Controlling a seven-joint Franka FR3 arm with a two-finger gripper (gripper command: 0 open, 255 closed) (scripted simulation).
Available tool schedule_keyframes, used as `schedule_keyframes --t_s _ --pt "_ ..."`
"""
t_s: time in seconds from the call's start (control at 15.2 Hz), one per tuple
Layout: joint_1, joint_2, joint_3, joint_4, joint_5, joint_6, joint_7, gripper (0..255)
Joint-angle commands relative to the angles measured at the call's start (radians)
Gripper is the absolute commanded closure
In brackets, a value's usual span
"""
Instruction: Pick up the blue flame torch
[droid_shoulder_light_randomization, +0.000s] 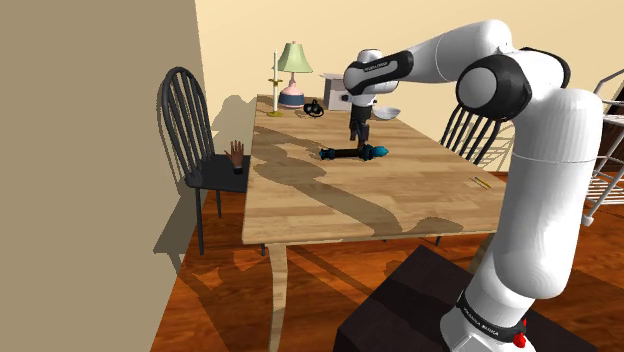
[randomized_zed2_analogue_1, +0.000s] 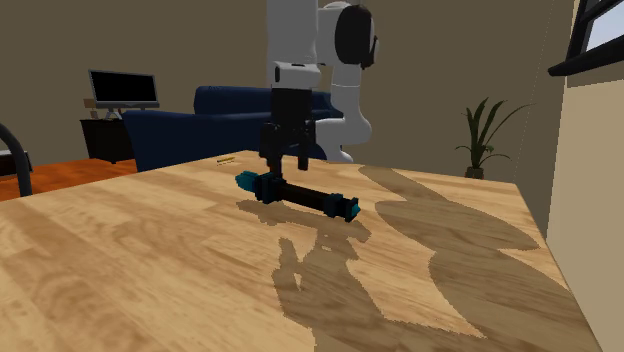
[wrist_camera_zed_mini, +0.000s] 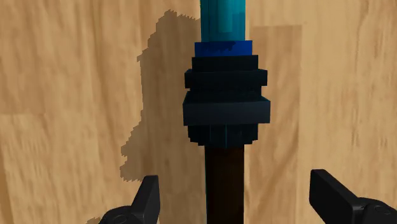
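Black fingers, two, spread wide apart; gripper open, holding nothing.

Between the fingers, untouched: torch, lying flat on the wooden table. Dark shaft nearest the fingers, then a thick black collar, then a blue band and a teal end beyond.

Well past the fingers: lamp at the table's far end; chair beside the table.

Progress, as judged: approach and straddling of the shaft done. Left to do: closing on the torch and lifting. Torch not yet off the table.
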Motion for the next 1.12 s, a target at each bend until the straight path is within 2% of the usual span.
schedule_keyframes --t_s 0.0,0.46,0.53,1.06 --pt "-0.003 0.018 0.004 -0.003 0.006 0.022 -0.017 0" --pt "-0.004 0.035 0.007 -0.057 0.015 0.091 -0.021 0" --pt "-0.004 0.038 0.007 -0.053 0.016 0.09 -0.022 255" --pt "-0.004 0.036 0.007 -0.055 0.015 0.09 -0.021 255"
